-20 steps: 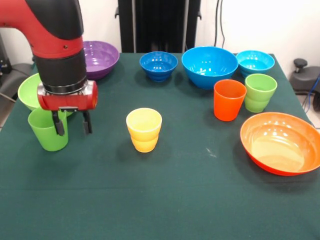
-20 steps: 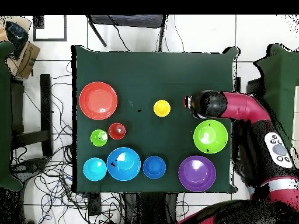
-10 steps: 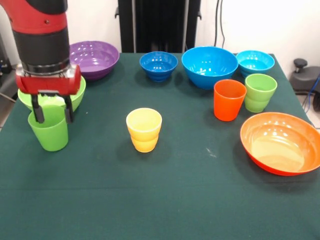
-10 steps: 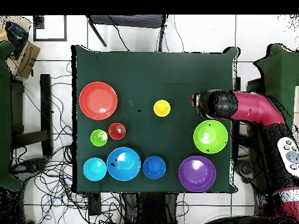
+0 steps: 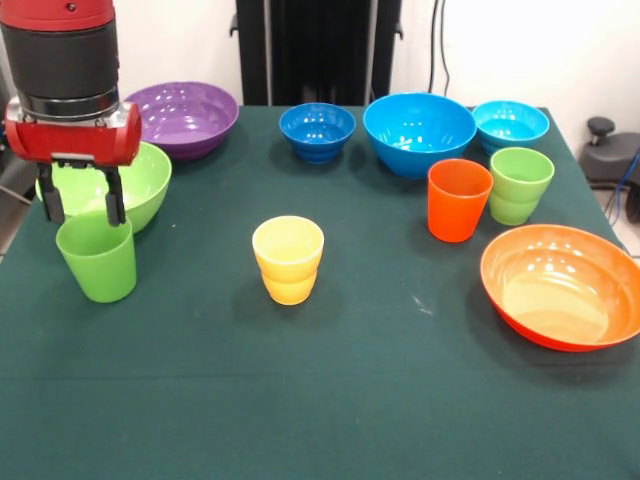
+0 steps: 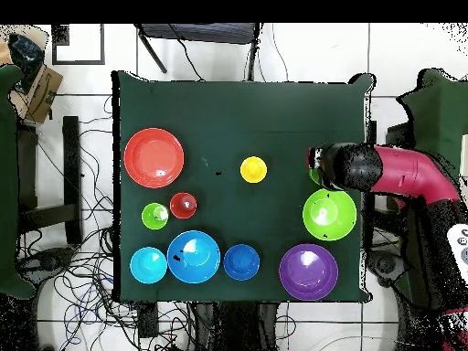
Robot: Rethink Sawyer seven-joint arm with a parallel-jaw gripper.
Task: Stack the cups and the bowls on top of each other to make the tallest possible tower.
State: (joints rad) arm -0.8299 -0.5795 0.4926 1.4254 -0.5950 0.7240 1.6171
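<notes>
My gripper (image 5: 82, 207) is open and empty. It hangs just above the plain green cup (image 5: 97, 258) at the table's left, in front of the lime green bowl (image 5: 145, 180). In the overhead view the arm (image 6: 366, 168) hides that cup. The yellow cup (image 5: 288, 260) stands mid-table. The orange cup (image 5: 459, 200) and light green cup (image 5: 520, 185) stand together at the right. The purple bowl (image 5: 185, 115), dark blue bowl (image 5: 317, 130), blue bowl (image 5: 419, 130), turquoise bowl (image 5: 510, 123) and orange bowl (image 5: 560, 287) all stand apart. No tower stands.
The green cup is close to the table's left edge (image 5: 20, 250) in the front view. A dark green cloth (image 5: 380, 400) covers the table. Cables and a box lie on the floor around it in the overhead view (image 6: 55, 256).
In the front view my gripper has moved left, from the green cup's right side to above it, and risen clearly. It has stayed open. The cups and bowls have not moved.
</notes>
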